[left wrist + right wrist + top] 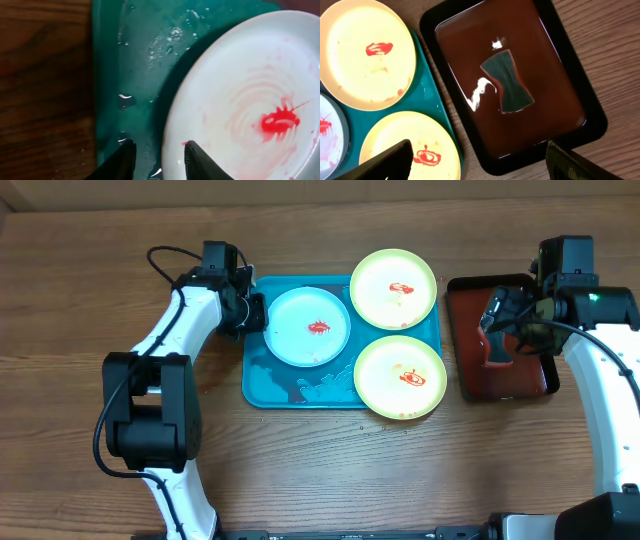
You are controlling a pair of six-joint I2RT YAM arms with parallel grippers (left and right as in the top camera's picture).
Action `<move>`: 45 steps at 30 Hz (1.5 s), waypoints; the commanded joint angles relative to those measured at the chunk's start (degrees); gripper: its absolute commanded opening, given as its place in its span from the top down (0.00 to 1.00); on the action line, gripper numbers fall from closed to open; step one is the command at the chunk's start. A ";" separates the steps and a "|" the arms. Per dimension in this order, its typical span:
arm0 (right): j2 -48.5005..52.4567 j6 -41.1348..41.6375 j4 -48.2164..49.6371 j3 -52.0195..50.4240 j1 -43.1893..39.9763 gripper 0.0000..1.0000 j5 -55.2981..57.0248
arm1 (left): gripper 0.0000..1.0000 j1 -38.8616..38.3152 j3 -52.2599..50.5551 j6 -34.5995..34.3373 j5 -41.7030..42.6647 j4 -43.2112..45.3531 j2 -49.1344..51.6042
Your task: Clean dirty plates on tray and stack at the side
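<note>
**Desk:** Where did the plates lie on the wooden table [80, 270]?

**Photographer:** All three sat on the teal tray [262, 385] at the table's centre. The blue-white plate [308, 327] lay on the tray's 9 o'clock side. The upper yellow-green plate [393, 288] lay at 1 o'clock, overhanging the far rim. The lower yellow-green plate [400, 377] lay at 5 o'clock, overhanging the near rim. Each carried a red smear [280, 121] near its middle, and none rested on another.

**Desk:** And the left gripper?

**Photographer:** The left gripper [160, 145] stood at the tray's 9 o'clock edge. Its fingers [125, 160] were apart, with the blue-white plate's rim between them. One finger was over the wet tray floor and the other over the plate. Whether either finger touched the plate could not be told. Water droplets [172, 37] beaded the teal floor beside the plate.

**Desk:** The right side?

**Photographer:** The right gripper [479, 150] hung above the dark-red tray [555, 85], its fingers spread wide and holding nothing. That black-rimmed tray sat just beside the teal tray, at 3 o'clock from it. Its floor shone wet. A dark green pad [509, 82], pinched at the waist like an hourglass, lay flat at its middle, apart from the fingers.
</note>
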 commanded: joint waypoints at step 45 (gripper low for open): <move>17.59 -11.74 10.95 0.79 -2.12 0.26 4.00 | 0.96 -2.29 -1.27 4.13 0.44 1.05 4.70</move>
